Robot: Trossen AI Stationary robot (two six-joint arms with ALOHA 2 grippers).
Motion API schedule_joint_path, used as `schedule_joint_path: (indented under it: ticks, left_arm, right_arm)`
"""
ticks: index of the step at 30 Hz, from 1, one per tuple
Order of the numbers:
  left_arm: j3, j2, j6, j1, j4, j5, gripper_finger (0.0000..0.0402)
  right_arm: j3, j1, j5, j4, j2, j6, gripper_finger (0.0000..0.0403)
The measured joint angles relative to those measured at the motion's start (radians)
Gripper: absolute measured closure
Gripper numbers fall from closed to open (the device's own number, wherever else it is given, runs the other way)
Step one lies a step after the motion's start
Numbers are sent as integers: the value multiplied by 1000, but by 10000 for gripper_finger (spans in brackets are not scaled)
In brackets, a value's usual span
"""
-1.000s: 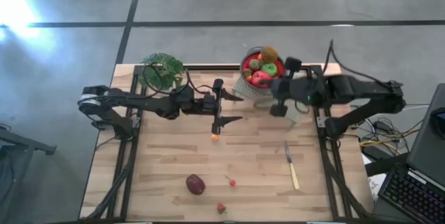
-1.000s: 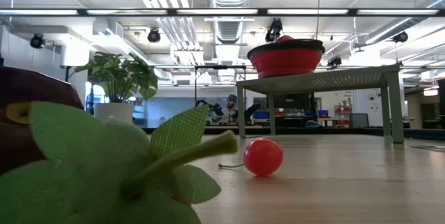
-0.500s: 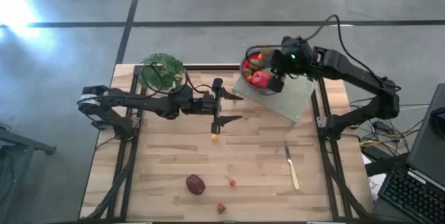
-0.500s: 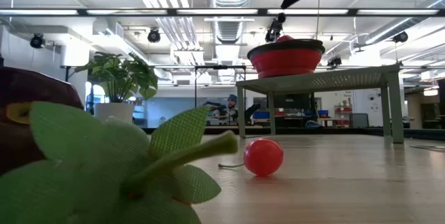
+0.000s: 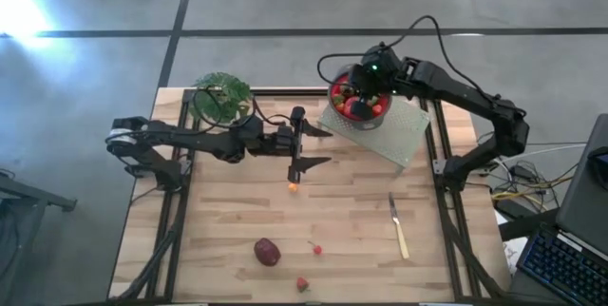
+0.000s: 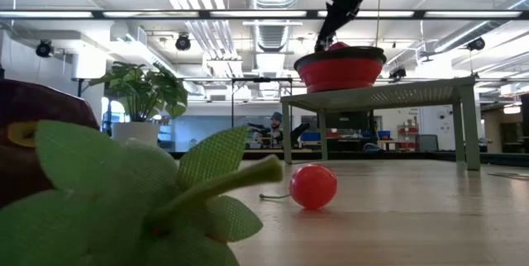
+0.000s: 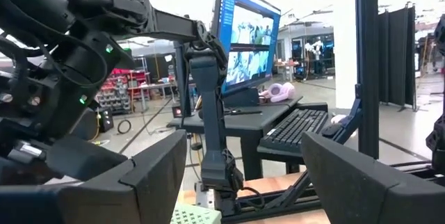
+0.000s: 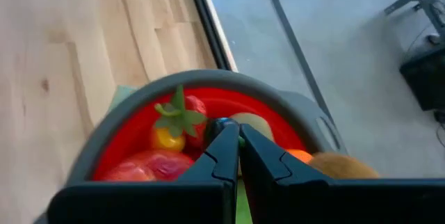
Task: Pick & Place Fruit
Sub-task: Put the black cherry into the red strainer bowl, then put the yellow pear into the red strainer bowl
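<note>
Two pincers work above our counter (image 5: pixel 228 220).
Right pincer (image 8: pixel 238 156), clenched, hangs over the bowl (image 5: pixel 337 97) of fruit (image 8: pixel 179 121); left pincer (image 5: pixel 306 148), spread wide, hovers above an orange piece (image 5: pixel 294 187), open boards around.

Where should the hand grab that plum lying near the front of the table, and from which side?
The plum lies alone on bare table, long axis slanting in the high view. Probably best to come straight down and close the fingers across its narrower middle; nothing crowds it. The left hand, open above a small orange fruit, is the nearer one.
</note>
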Motion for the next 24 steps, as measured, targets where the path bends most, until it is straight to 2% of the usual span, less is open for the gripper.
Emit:
schedule_joint_path:
  ticks: [11,19,24]
  left_arm:
    - [0,0,-33,0,0,0,113]
    - [0,-6,-43,0,-5,0,113]
    - [0,-27,-39,0,-115,70,113]
  right_arm:
    - [0,-6,-103,-2,18,41,386]
    - [0,-14,-101,-3,17,46,323]
    - [14,-15,-96,-29,-10,22,285]
